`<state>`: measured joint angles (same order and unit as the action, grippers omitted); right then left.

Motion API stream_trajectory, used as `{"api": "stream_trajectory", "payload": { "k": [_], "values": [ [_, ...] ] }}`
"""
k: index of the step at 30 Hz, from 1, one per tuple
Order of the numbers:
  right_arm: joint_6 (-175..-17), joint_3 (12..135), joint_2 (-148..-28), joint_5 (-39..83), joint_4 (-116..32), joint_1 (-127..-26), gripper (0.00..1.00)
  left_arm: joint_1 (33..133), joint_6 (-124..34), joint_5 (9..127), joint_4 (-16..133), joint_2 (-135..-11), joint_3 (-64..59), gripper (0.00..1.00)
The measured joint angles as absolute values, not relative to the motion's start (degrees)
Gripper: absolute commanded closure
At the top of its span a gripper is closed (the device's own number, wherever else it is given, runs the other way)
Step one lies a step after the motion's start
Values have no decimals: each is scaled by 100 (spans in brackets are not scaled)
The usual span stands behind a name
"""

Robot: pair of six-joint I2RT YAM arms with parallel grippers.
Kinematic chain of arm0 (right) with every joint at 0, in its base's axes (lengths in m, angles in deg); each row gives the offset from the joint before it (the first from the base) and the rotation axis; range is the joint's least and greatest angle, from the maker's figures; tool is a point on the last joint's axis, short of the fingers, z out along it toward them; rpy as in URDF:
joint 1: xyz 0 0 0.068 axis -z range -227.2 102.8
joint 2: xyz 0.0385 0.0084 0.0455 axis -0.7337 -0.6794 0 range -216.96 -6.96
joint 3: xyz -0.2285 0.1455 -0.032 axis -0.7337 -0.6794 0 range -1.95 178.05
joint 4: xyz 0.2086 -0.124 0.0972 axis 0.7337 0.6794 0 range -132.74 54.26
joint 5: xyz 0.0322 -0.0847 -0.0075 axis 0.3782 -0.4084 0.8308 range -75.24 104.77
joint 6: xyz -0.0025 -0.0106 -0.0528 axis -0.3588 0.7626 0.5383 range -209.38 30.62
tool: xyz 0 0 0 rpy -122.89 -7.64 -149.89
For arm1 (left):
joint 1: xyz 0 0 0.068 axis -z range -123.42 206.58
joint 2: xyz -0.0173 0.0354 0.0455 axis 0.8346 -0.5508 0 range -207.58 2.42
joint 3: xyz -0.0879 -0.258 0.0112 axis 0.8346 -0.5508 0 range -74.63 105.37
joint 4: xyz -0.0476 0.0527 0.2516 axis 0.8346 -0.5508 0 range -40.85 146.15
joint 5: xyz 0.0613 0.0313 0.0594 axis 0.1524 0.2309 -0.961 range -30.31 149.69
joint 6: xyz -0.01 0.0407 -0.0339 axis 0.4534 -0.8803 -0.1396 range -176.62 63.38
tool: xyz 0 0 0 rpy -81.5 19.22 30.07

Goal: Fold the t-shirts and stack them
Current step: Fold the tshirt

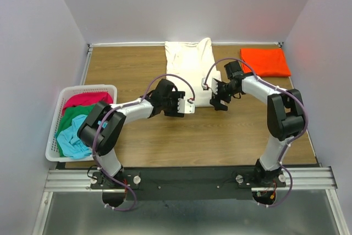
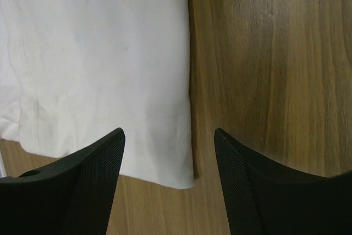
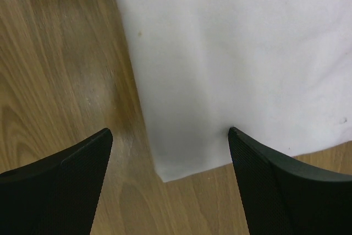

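Done: we count one shirt finished, the orange t-shirt (image 1: 265,61), folded into a flat rectangle at the far right of the table (image 1: 126,64).
In hand: the cream-white t-shirt (image 1: 190,67) lies flat at the far middle of the table. It looks narrowed to a long panel with its near hem towards the arms, and it is not yet folded short.
Left gripper (image 1: 184,105): the jaws are wide and hold nothing. It is poised at the shirt's near left corner, and in its wrist view that corner sits between the two fingers.
Right gripper (image 1: 219,100): it is likewise spread wide and empty, at the near right corner, which lies between its fingers in its own view.
Waiting: the crimson t-shirt (image 1: 85,100), the green t-shirt (image 1: 74,116) and the light blue t-shirt (image 1: 71,141) lie bunched in the white basket (image 1: 88,87) at the left.
Stack: there is none yet. The orange and the cream-white shirts lie apart on the wood.
Our reckoning: one of five is folded and a second is partway. We judge the step in hand to be pinching both near corners so the hem can be carried over.
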<state>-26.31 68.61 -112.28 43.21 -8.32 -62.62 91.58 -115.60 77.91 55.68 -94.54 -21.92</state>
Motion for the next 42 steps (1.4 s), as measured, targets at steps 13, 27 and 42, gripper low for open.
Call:
{"api": "stream_trajectory", "payload": {
  "k": [13, 27, 42],
  "values": [
    [-3337, 6870, -11523, 3690, -1466, -6579, 31, 9158, -11438, 7262, 5605, -10134, -1700, 42],
    [-4080, 6973, -11689, 3499, -1774, -6588, 100, 9158, -11261, 7164, 5421, -10379, -1486, 100],
    [-3230, 5386, -9866, 4146, 866, -6706, 100, 10423, -10780, 8346, 4092, -8508, -2468, 100]
  ]
}}
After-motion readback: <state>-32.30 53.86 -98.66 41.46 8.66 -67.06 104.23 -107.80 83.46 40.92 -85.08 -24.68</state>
